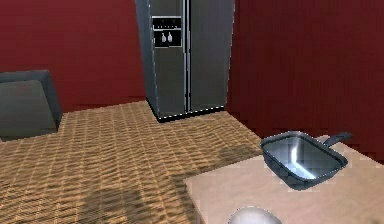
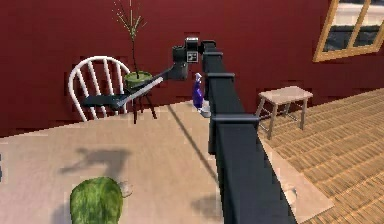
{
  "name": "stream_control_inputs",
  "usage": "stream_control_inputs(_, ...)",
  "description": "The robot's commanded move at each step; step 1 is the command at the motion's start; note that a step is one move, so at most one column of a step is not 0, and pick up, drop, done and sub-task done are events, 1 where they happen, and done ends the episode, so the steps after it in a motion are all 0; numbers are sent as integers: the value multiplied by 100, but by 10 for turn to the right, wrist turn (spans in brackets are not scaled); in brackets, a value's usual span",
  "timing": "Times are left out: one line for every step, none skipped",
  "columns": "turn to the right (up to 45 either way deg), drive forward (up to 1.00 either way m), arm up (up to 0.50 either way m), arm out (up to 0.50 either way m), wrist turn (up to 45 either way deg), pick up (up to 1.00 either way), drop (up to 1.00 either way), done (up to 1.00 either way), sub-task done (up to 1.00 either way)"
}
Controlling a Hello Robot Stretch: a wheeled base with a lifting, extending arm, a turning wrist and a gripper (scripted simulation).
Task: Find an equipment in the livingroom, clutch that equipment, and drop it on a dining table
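The hand (image 2: 152, 76) is holding a long dark bat-like thing (image 2: 110, 95) clear above the tabletop (image 2: 40, 160), before a white chair (image 2: 100, 72); its finger width cannot be told. A green leafy ball (image 2: 97, 200) is lying nearby.

My arm (image 2: 232, 140) is run well out, a dark square bar rising above the desk (image 2: 40, 170) toward its far edge. At its end the wrist (image 2: 192, 52) turns the tool (image 2: 95, 100) sideways, its two thin fingers (image 2: 150, 77) slanting down. I cannot tell whether it holds anything.
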Motion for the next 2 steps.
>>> stream_control_inputs(0, 0, 0, 0, 330, 0, 0, 0, 0)
stream_control_inputs(0, 0, -2, 0, 0, 0, 0, 0, 0)
